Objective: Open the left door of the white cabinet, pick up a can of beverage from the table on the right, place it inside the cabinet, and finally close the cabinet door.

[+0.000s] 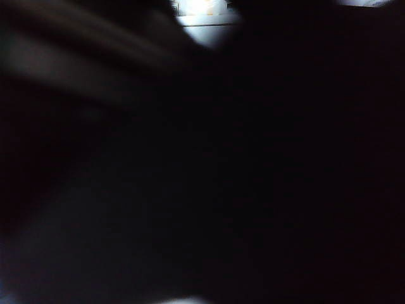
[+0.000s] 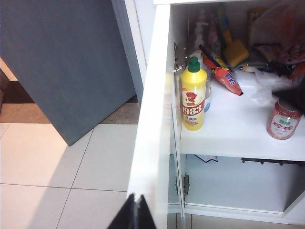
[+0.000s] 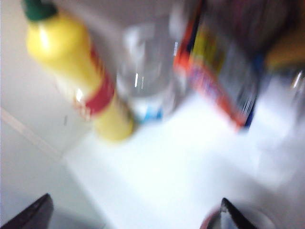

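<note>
Exterior view blacked out; right wrist view motion-blurred, can of beverage (image 3: 238, 222) cut off by edge

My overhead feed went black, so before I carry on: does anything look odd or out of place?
Only the exterior view, almost wholly dark. Otherwise the left door stands open, the can of beverage sits upright on the shelf near the yellow bottle; snack packets lean untidily behind.

The left hand (image 2: 137, 212) shows only its two dark fingertips (image 2: 127, 215), pressed together with no gap, closed on nothing that can be made out. The right hand (image 3: 133, 214) has its jaws spread wide, one dark fingertip at each lower corner of its wrist view, which is blurred. The exterior view is almost wholly dark; neither arm can be made out there.
</note>
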Motion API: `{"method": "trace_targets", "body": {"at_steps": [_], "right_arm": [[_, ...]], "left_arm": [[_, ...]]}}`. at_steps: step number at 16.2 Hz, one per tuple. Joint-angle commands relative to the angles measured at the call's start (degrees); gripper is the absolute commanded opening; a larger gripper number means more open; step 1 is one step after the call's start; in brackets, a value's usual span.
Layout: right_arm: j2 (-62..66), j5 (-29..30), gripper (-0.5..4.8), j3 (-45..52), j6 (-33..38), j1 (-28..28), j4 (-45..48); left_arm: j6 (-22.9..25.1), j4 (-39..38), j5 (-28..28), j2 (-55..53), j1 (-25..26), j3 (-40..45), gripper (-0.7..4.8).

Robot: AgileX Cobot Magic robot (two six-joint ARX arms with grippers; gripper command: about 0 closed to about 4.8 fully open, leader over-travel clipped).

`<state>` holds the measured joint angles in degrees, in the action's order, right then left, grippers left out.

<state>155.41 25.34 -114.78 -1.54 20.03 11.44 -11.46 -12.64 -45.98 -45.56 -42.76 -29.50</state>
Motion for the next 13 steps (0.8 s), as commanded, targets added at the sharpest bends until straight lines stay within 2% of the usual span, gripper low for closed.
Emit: {"method": "trace_targets", "body": {"at_steps": [1,5,8,9,13], "right_arm": [[-0.70,-0.20,4.26,-0.22,-0.22,-0.02,-0.37],[-1.99,-0.13,4.26,-0.22,-0.20,-0.11,7.21],[-4.20,-0.09,4.25,-0.22,-0.59,-0.04,-1.38],[-4.98,-2.69,3.86,-0.22,-2.03,-0.04,-4.31],[-7.63,-2.32,3.86,-0.20,-2.99,-0.04,-10.25]], "left_arm": [[-0.13,0.68,-0.31,0.11,-0.02,-0.04,-0.06],[-0.13,0.44,-0.31,0.11,-0.04,-0.04,-0.06],[-0.13,0.44,-0.31,0.11,-0.04,-0.04,-0.06],[-0.15,0.42,-0.31,0.11,-0.04,-0.04,-0.06],[-0.15,0.26,-0.31,0.11,-0.04,-0.04,-0.06]]}}
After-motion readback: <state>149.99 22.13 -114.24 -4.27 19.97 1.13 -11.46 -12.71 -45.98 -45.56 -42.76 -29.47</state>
